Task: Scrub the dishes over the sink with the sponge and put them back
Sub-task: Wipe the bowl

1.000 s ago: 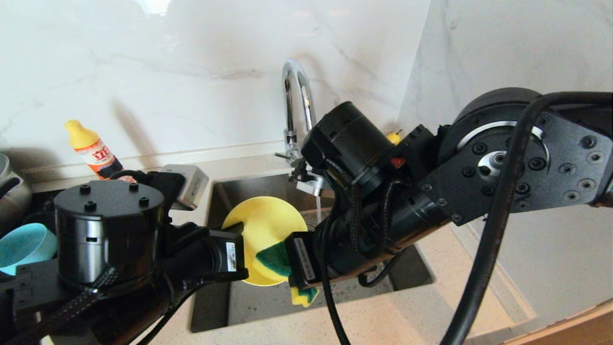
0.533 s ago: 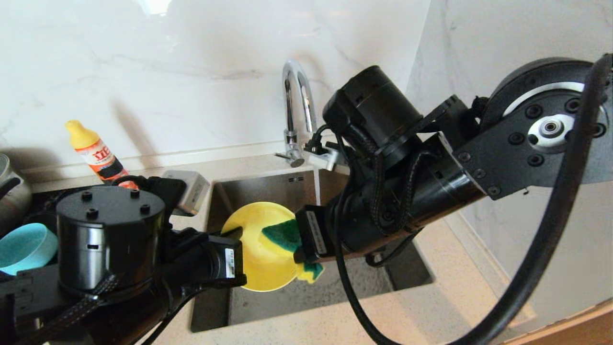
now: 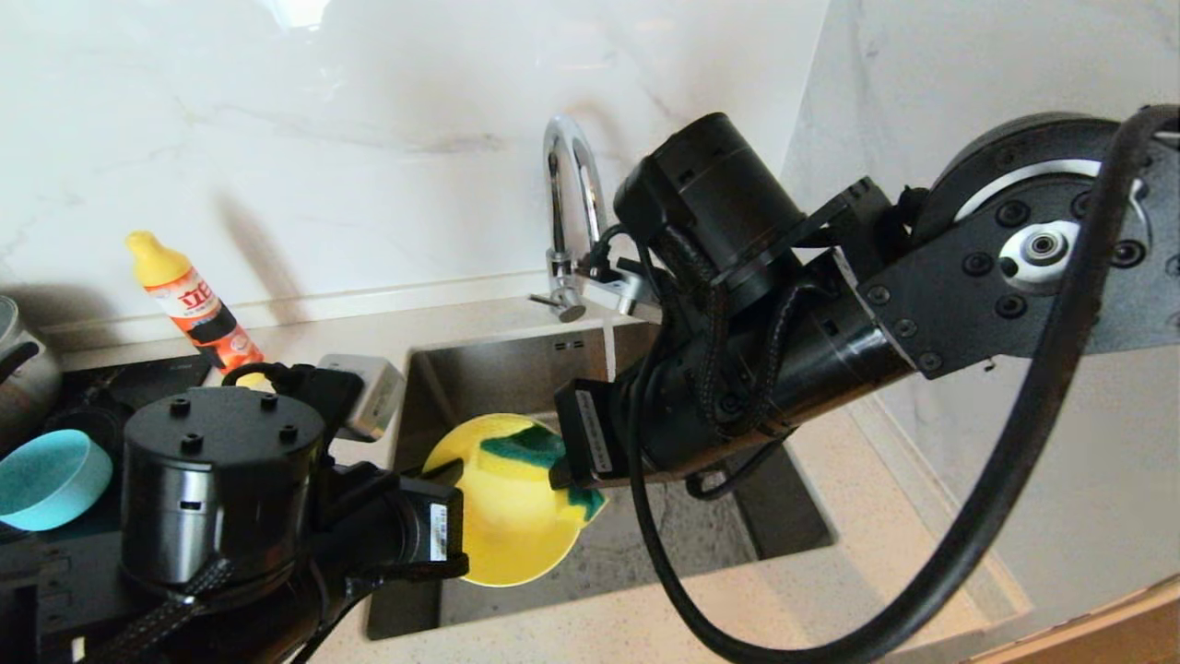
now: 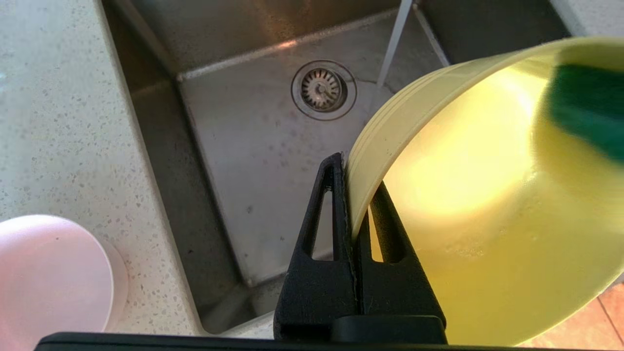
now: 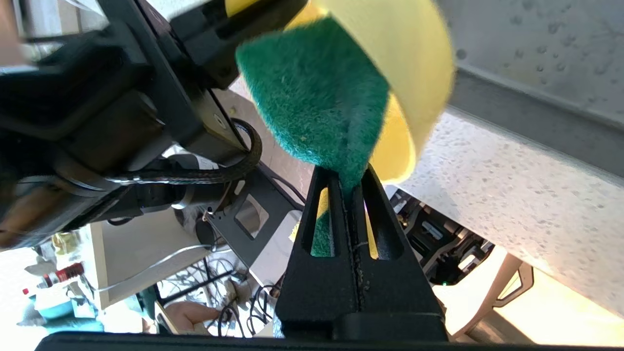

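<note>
The left hand (image 4: 352,195) pinches the rim of the yellow bowl (image 3: 512,526) and holds it tipped over the sink (image 3: 516,369). The right hand (image 5: 347,183) squeezes the sponge (image 3: 516,447) and presses it inside the bowl.

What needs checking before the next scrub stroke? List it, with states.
1. Left gripper shut on the yellow bowl rim: ok.
2. Right gripper shut on the sponge: ok.
3. Sponge's yellow face against the bowl's inside: ok.
4. Bowl held over the sink: ok.
5. Water running from the faucet: ok.
6. Bowl scrubbed clean: cannot tell.
</note>
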Available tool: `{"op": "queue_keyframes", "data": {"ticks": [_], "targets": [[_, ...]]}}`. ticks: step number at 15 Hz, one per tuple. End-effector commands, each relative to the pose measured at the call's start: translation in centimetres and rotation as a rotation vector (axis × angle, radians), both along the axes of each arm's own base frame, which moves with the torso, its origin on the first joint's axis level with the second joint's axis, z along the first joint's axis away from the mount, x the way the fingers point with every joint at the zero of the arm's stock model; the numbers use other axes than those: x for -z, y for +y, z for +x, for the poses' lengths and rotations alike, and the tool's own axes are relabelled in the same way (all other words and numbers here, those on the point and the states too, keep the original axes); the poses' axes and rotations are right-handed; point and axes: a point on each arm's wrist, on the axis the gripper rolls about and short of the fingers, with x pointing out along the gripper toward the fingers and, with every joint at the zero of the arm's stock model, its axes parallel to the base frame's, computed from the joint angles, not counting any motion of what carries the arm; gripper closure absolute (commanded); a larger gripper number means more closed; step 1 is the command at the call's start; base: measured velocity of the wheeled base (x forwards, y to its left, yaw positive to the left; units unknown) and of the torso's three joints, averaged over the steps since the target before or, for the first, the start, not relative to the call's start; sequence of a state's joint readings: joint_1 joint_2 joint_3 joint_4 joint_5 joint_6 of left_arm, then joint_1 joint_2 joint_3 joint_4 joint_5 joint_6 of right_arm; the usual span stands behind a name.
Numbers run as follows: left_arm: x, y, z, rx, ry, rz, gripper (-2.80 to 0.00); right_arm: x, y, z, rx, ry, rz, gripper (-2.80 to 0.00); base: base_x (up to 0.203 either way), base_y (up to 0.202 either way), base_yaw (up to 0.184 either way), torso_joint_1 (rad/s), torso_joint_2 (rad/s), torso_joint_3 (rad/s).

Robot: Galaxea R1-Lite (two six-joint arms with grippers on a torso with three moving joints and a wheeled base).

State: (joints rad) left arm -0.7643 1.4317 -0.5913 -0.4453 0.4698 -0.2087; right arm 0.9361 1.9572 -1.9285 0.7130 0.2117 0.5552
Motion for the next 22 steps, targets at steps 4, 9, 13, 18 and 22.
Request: {"op": "queue_keyframes", "data": {"ticks": [4,9,13,18,22], "targets": [[-0.6,-0.1,0.1,-0.004,-0.019,-0.021,0.0,1.9,1.9,-0.5,-0.035,0.042,-0.047,0.0,0.0,0.0,0.0,0.0,0.0,0.0],[-1.1,-0.2,0.4,-0.011,-0.031,-0.04,0.0,1.1,0.5,-1.4,-0.032,0.056,-0.066,0.0,0.0,0.0,0.0,0.0,0.0,0.0],[-0.6,-0.4,1.9,-0.051,-0.008,-0.033,0.0,-1.9,-3.2,-3.2,-0.02,0.012,-0.015,0.0,0.0,0.0,0.0,0.0,0.0,0.0],[2.2,-0.7,3.2,-0.08,0.134,-0.055,0.0,-6.1,-8.1,-4.0,0.028,-0.096,0.095,0.0,0.0,0.0,0.0,0.0,0.0,0.0],[4.1,-1.4,5.1,-0.128,0.281,-0.064,0.0,-7.0,-10.1,-3.6,0.078,-0.135,0.112,0.0,0.0,0.0,0.0,0.0,0.0,0.0]]}}
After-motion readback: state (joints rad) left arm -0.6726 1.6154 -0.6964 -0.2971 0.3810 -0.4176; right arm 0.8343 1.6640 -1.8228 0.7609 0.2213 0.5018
